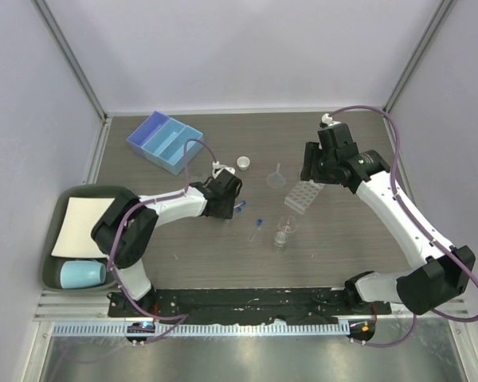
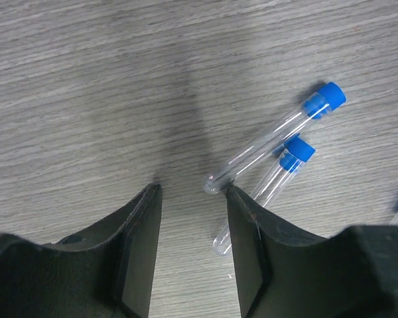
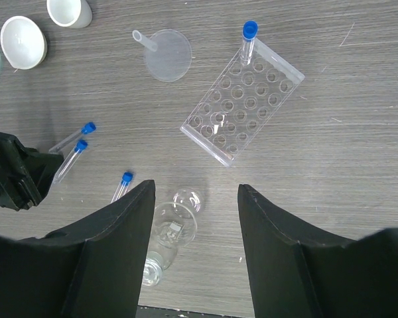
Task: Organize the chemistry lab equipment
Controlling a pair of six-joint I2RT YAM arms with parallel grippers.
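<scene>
Left gripper point(image 2: 192, 192), jaws released, is hovering; light, slippery, fragile test tubes point(image 2: 272, 139) at two o'clock are wanting a gentle mid-barrel hold.

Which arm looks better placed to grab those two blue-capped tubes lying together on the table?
The left. The left claw, open, sits low right beside the two tubes; the right claw hangs high near the rack, farther away.

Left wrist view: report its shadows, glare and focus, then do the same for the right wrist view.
Left wrist: a broad soft shadow crosses the table ahead of the open left gripper; thin white glints run along the sharp blue-capped test tubes. Right wrist: even light, clear tube rack crisp, faint glints only.
</scene>
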